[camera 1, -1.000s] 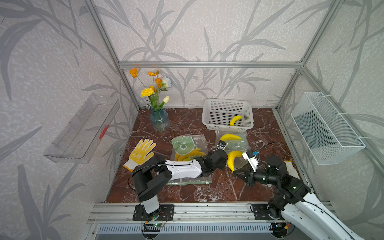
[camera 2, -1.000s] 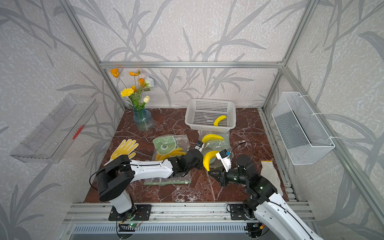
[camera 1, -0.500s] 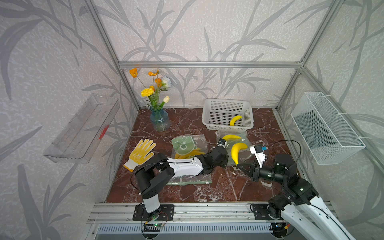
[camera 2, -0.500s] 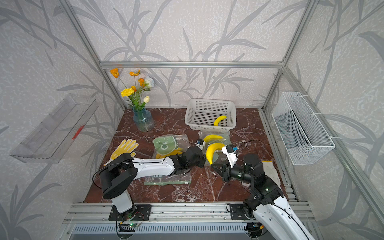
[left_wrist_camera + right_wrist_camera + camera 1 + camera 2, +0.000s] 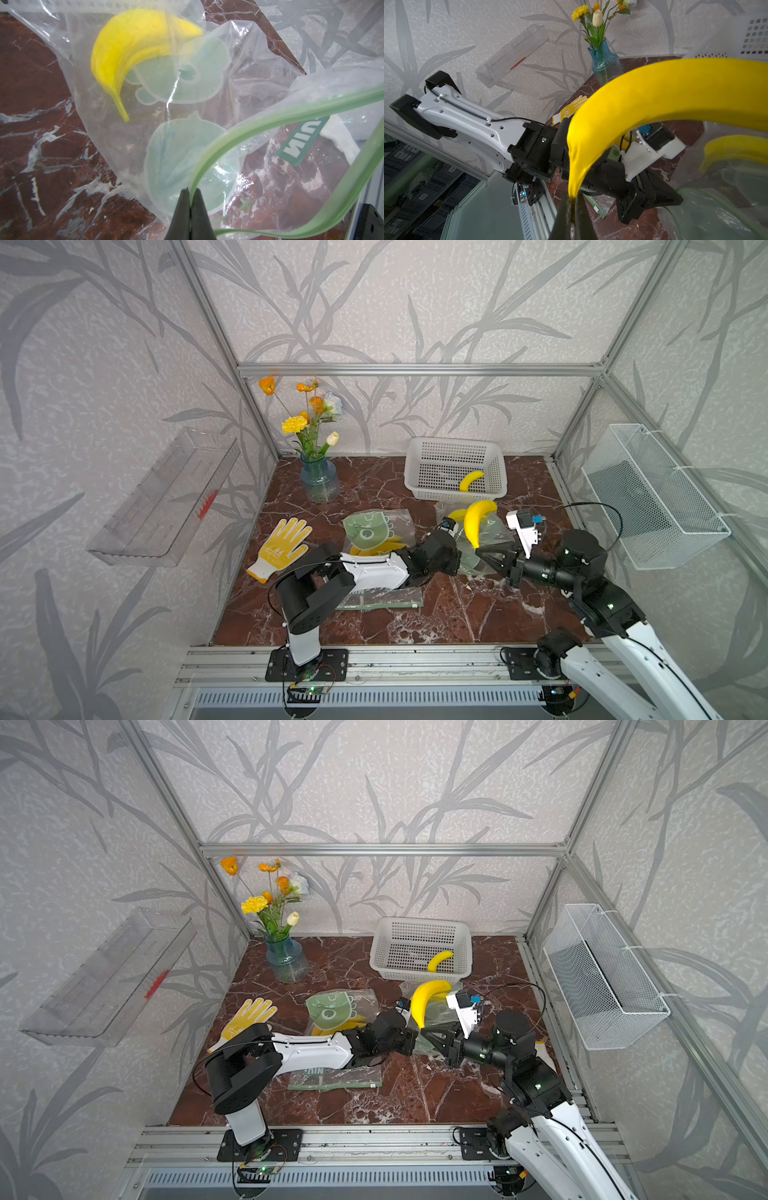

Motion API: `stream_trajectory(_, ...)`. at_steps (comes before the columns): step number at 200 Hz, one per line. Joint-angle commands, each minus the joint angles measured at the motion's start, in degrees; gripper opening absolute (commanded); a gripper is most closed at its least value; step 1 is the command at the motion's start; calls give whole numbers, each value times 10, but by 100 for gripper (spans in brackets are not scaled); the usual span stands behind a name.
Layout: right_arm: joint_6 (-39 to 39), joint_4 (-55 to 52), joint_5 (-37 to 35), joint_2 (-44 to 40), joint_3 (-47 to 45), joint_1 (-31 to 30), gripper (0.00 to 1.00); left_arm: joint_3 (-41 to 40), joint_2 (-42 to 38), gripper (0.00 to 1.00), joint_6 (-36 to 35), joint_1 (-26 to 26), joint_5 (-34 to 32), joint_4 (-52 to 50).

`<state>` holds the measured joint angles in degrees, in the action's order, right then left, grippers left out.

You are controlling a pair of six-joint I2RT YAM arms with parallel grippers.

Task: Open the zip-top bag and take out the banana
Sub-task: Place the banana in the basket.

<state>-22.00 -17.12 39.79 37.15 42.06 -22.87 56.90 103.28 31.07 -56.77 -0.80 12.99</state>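
You are at the take-out step. The right gripper [image 5: 572,199] is pinched nearly closed on the thin stem of the banana [image 5: 654,99]. In both top views the banana [image 5: 476,522] hangs in the air above the bag [image 5: 496,531], clear of the plastic as far as I can judge. The left gripper [image 5: 190,193] is clamped tight on the green zip [image 5: 270,122] at the bag's mouth, which gapes open in a wide loop.

The opening looks done and the banana looks as good as out. Your next move, I judge, is to carry it away from the bag and set it down. The basket [image 5: 453,442] behind already holds one, so it is a likely place, though the task names none. You have only the stem, so the fruit may swing or twist; move it slowly and keep it low before you release. The left gripper can let go of the zip once the banana is well away.

The banana's long axis stands roughly upright, stem end down in the jaws. Its body rises and its blunt end hooks over at the top towards the right arm's side.

A second banana [image 5: 128,47] shows through plastic. I cannot tell whether it lies in this bag or a neighbouring one.
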Motion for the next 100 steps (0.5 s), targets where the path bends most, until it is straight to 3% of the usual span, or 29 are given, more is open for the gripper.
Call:
stream_trajectory(1, 36, 21, 6, 34, 35, 24, 0, 7, -4, 0, -1, 2, 9, 12)
stream_trajectory(46, 111, 45, 10, 212, 118, 86, 0, -3, -13, 0, -9, -3, 17, 18)
stream_trajectory(100, 179, 64, -95, 445, 261, 87, 0, -10, -23, 0, -30, -9, 11, 14)
